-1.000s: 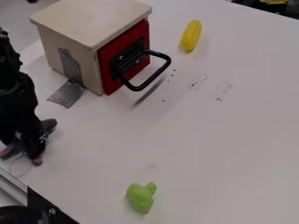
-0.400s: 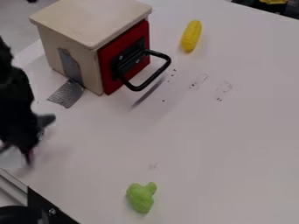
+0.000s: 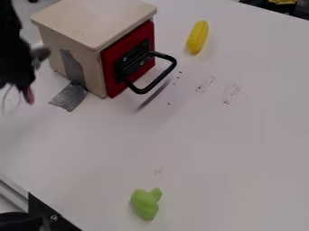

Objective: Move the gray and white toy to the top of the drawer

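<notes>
One gripper (image 3: 16, 89) hangs at your left edge, just beside the drawer box (image 3: 84, 22); you can't tell its opening or grip. What looks like the gray and white toy (image 3: 41, 55) juts from its right side. Your table (image 3: 211, 144) runs wide between the handle (image 3: 163, 84) and the nearer green toy (image 3: 145, 205).
</notes>
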### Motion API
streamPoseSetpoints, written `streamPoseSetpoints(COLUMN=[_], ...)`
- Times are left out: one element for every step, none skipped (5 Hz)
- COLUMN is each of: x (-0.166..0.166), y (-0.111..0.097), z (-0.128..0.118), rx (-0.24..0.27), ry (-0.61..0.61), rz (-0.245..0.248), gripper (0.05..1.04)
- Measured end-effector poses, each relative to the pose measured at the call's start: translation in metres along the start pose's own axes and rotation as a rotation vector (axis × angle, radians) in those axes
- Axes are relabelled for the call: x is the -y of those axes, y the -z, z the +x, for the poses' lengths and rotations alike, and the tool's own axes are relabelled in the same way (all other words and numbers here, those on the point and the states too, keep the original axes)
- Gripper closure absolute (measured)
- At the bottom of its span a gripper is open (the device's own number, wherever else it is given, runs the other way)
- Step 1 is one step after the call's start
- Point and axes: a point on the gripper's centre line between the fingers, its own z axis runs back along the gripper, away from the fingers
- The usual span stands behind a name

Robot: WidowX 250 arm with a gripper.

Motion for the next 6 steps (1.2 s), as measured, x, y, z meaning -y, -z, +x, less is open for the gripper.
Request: streamPoseSetpoints(x=[-0.006,-0.017,-0.026,-0.027,-0.023,-0.013], y=[-0.012,-0.011,0.006,0.018,0.034,0.028], z=[0.046,0.093,0.131,0.146,0.154,0.16], rx=[0.035,0.046,0.003,-0.023,-0.074,-0.087], ry=[0.019,0.021,0.014,0.008,0.021,0.038], rz=[-0.031,-0.04,-0.053,-0.054,-0.066,-0.057], gripper=[0.599,0.599,0.6,0.6,0.532,0.227])
